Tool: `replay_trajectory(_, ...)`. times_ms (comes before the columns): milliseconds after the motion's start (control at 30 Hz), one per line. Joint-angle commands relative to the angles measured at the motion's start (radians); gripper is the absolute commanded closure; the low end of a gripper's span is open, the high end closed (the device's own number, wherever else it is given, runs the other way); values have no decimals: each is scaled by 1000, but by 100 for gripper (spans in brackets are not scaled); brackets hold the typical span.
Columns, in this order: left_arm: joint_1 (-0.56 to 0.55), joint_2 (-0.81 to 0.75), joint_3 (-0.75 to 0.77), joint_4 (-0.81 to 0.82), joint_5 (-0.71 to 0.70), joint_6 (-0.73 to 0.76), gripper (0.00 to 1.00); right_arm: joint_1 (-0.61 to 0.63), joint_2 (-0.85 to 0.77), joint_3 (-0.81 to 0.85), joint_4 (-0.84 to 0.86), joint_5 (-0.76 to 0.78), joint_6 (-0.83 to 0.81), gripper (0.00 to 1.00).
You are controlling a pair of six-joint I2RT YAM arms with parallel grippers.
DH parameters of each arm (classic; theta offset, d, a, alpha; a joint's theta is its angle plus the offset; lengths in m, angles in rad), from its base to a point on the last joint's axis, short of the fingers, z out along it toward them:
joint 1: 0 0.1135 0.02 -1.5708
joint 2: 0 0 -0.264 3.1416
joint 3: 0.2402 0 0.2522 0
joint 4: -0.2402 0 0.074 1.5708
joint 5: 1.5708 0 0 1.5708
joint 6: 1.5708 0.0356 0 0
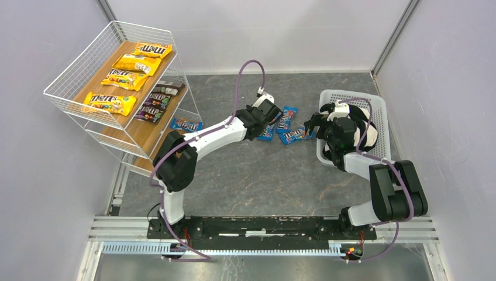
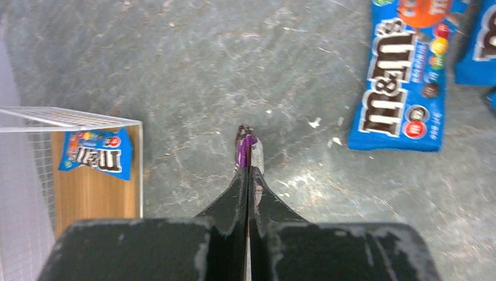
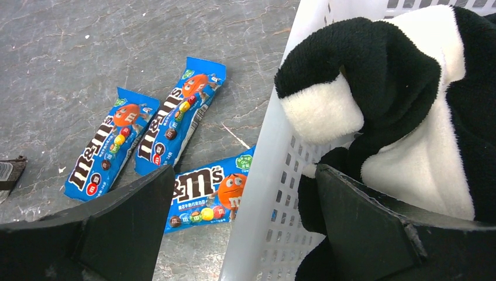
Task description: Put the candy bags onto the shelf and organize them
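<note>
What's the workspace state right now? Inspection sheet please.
Surface: grey tabletop, scuffed, white flecks.
Job's things: shelf holds four yellow bags top, dark bags middle, lower blue bag on bottom board; three loose blue bags on table.
Clutter: white basket holding black-and-white plush.
Grippers: left gripper jaws shut, empty; right gripper jaws open, astride the basket wall.
Cables: purple cables along both arms; left one in a big loop.
Surroundings: pale walls, metal rail at near edge.
</note>
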Motion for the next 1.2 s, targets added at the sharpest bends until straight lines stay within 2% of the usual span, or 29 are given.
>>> replay_trajectory(0,-37,32,-39,-14,136,22,98,-4,11,33,27,-12,11,2)
replay_trajectory(133,-100,96,-34,-55,91,49,97,-5,13,33,26,-11,12,2)
replay_trajectory(367,-155,113,-43,-67,-4,67,71,-6,18,37,26,-14,11,2)
replay_trajectory(533,-168,136,-55,-74,-13,80,44,-7,19,38,25,-16,12,2)
replay_trajectory(600,-168,140,-69,-71,-34,71,37,-7,21,38,25,-15,12,2)
replay_trajectory(1000,-168,228,-63,-53,-127,96,39,-11,29,39,28,-25,19,2)
replay_trajectory(1167,-168,249,-72,-44,-192,120,52,-14,35,41,30,-27,24,2)
